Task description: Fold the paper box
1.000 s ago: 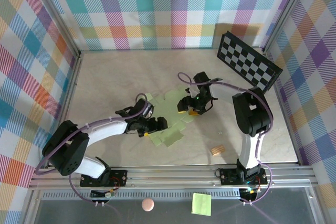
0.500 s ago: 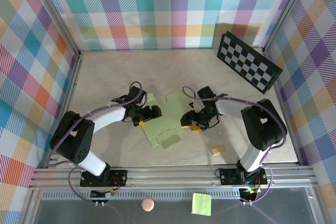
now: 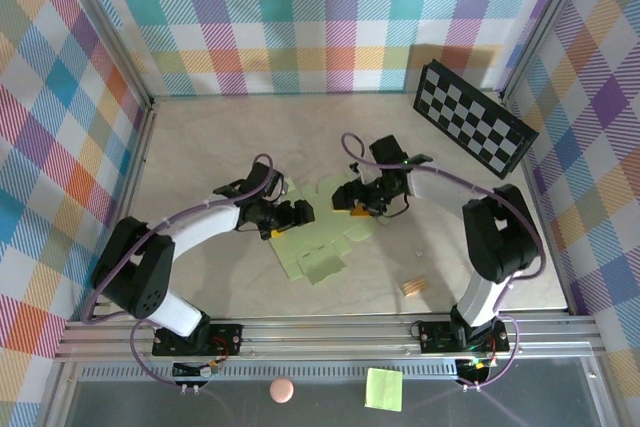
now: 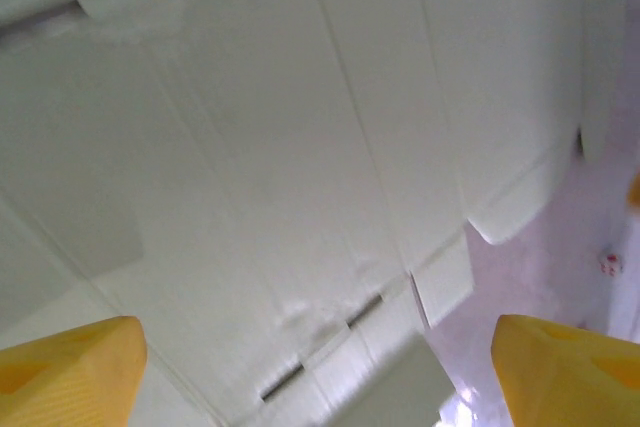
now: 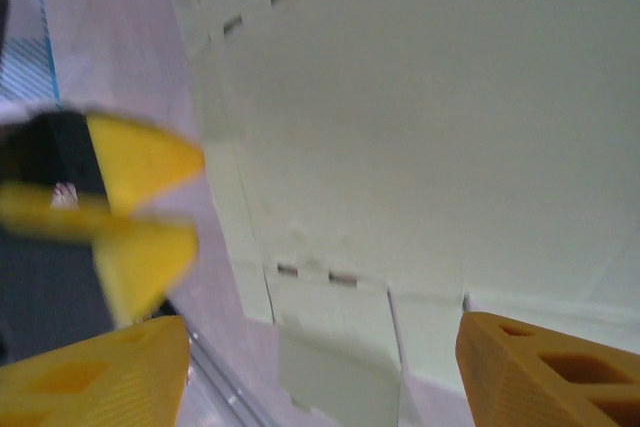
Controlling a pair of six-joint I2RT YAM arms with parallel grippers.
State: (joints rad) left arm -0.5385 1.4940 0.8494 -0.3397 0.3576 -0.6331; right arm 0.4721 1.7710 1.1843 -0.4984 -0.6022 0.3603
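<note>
Paper box (image 3: 318, 239): a pale lime-green thin card sheet, die-cut with flaps, slots and crease lines. It lies spread out on the middle of the pale marbled worktop (image 3: 200, 157), between the two arms. As far as the top view tells, most of its panels are flat, so the folding looks barely begun.

The left claw (image 3: 287, 219) sits low over the sheet's left edge. The right claw (image 3: 352, 203) sits over its far right corner, and the two face each other across the card. I cannot tell whether either claw touches the card, nor whether one is steadying the sheet or working a flap along a crease.

The left claw stands wide, its yellow fingertips (image 4: 70, 362) far apart with only creased card beneath them and nothing gripped. The right claw is also spread, its yellow fingertips (image 5: 545, 372) set either side of a slotted edge of the paper box, holding nothing.

The worktop looks smooth and slightly glossy, so thin card would likely slide unless pinned. Multicoloured plaid cloth walls (image 3: 330, 17) close three sides. A black-and-white checkerboard panel (image 3: 470, 127) leans in the far right corner. A small pale wooden piece (image 3: 413, 287) lies near the right arm's base, well apart from the sheet. An aluminium rail (image 3: 330, 332) runs along the near edge. On the grey ledge below it rest a small bright green square sticky note (image 3: 383, 388) and a pinkish ball (image 3: 282, 388).
</note>
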